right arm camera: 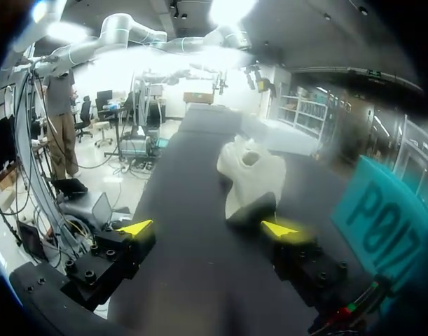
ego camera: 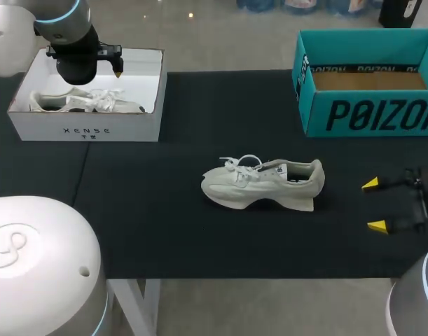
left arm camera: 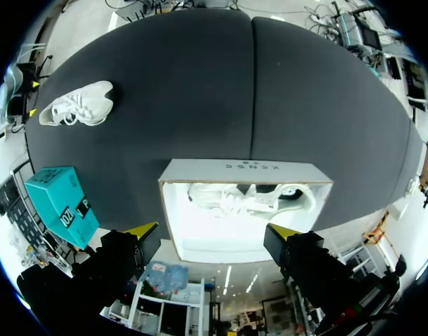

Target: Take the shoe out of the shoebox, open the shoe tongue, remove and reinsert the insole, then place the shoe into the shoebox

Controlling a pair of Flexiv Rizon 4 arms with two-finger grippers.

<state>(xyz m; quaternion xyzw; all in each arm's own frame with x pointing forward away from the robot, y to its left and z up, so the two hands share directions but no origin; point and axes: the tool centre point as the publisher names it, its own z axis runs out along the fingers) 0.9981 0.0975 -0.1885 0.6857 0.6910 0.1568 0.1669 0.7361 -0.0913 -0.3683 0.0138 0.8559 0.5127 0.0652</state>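
Head view: shoe [ego camera: 263,183] lies on its sole mid-table on the black cloth [ego camera: 164,231], outside both boxes. Its long axis runs across the table, toe toward my left side, heel toward the right gripper [ego camera: 375,204]. That gripper sits low at the table's right edge, fingers spread wide, holding nothing. In the right wrist view the heel faces it straight ahead, apart from the tips. Right arm is clearly nearer, so the tongue and insole work likely falls to it (or at least the bracing at the heel). Left gripper [left arm camera: 214,231] hangs over the white box [ego camera: 87,129], also wide and empty, with a second shoe [left arm camera: 249,199] lying inside under it. Teal box [ego camera: 368,112] stands at the far right, behind the right gripper.
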